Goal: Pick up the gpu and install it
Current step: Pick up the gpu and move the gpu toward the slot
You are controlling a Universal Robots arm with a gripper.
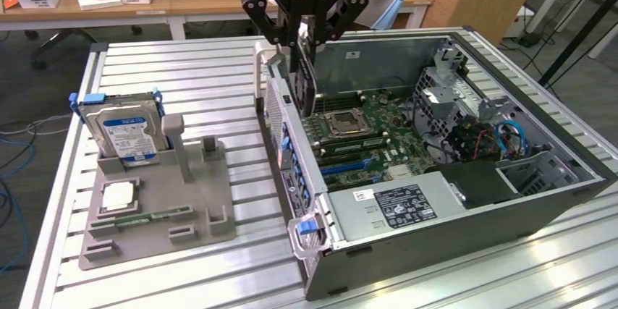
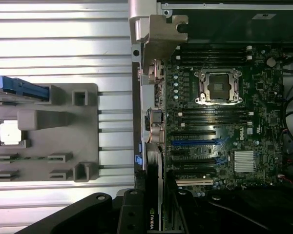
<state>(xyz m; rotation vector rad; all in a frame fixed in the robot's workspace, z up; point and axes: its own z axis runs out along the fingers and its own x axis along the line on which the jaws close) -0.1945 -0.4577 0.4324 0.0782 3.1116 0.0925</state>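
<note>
Above the open grey metal PC case (image 1: 464,229), jaws grip the thin black gpu card (image 1: 307,77) upright, just over the green mobo (image 1: 386,124) – pickup done, seating in slot still left.

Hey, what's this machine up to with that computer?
A robot arm's gripper is clamped on the gpu, holding it on edge over the open computer case, by the motherboard. It does not look seated in a slot yet. A hard drive stands in the grey holder beside the case.
</note>
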